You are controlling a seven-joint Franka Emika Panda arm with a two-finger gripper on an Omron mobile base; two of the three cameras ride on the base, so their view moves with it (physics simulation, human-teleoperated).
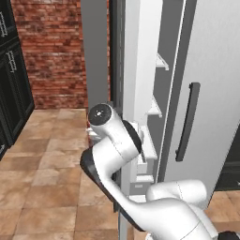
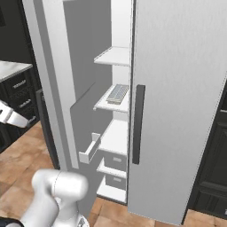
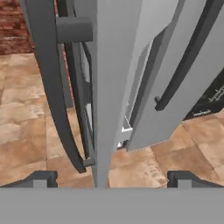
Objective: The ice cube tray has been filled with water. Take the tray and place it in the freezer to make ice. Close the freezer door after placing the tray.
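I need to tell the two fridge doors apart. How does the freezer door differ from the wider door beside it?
The freezer door stands open, swung out to the left; the wider door is shut. The freezer door looks narrower and carries a white bin on its inner side, while the wider door shows a plain flat front. Both are silver-grey, with dark vertical bar handles.

Brushed matt silver metal on the freezer door (image 2: 48, 88); smooth white plastic shelves (image 2: 116, 56); pale grey plastic ice cube tray (image 2: 117, 94); rough red brick wall (image 1: 49, 51); matt brown floor tiles (image 1: 42, 187).
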